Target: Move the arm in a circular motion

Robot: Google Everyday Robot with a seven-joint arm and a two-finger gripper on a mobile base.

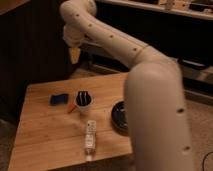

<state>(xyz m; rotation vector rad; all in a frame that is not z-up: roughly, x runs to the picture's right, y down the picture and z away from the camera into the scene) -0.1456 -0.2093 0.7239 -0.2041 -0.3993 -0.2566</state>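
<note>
The thick cream-white arm (125, 47) with small dark dots reaches from the lower right foreground up and left across the camera view. Its elbow is near the top. Its tapered yellowish tip, the gripper (74, 55), hangs down at upper left, high above the far edge of the wooden table (45, 135). It holds nothing that I can see.
On the table lie a blue sponge (59, 99), a white cup with dark utensils (83, 101), an orange item (71, 107), a clear plastic bottle (90, 136) on its side, and a dark round dish (120, 116) partly behind the arm. Dark cabinets stand behind.
</note>
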